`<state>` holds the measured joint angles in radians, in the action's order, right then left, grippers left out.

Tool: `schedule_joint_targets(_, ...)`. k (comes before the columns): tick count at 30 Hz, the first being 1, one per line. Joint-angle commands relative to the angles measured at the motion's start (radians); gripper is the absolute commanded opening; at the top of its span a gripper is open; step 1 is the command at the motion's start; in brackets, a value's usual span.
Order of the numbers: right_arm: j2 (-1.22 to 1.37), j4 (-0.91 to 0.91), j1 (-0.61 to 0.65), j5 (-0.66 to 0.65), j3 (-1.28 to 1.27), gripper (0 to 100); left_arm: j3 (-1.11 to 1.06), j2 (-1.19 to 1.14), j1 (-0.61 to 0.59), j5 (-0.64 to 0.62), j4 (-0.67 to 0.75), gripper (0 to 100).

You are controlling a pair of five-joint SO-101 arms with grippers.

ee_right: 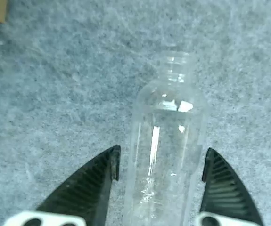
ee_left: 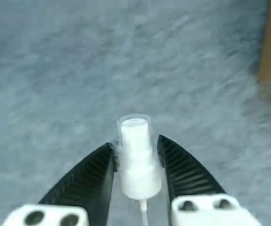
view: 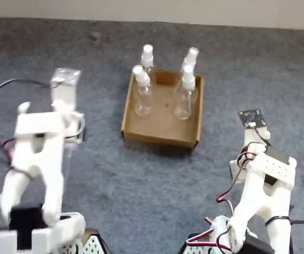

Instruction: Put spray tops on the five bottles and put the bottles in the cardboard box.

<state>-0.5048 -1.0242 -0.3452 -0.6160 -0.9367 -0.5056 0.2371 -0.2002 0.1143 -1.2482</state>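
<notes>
The left end effector is pinching a white spray top by its collar, with the thin dip tube hanging below, held above the grey surface well to the left of the cardboard box. In the middle, the box already holds four capped bottles, all standing upright. To the right, the right end effector is spread, one jaw on each side of the fifth bottle, which is clear and has a bare threaded neck; the jaws do not appear to clamp it yet. The step in hand looks like the last capping. The next move probably calls for the right jaws to close on the bottle body and steady it. The left arm would then bring the top over, thread the tube into the neck and seat the collar.
</notes>
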Motion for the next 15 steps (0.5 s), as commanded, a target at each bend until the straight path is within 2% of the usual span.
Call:
schedule_joint_targets(1, -0.035, -0.007, -0.013, -0.011, 0.013, 23.4, 0.107, -0.14, 0.127, -0.097, 0.052, 2)
schedule_joint_targets(8, -0.035, -0.007, -0.013, -0.011, 0.013, 23.4, 0.12, -0.32, 0.139, -0.107, 0.161, 2)
schedule_joint_targets(12, -0.035, -0.007, -0.013, -0.011, 0.013, 23.4, 0.12, -0.36, 0.137, -0.101, 0.166, 11)
schedule_joint_targets(15, -0.035, -0.007, -0.013, -0.011, 0.013, 23.4, 0.122, -0.375, 0.136, -0.101, 0.166, 12)
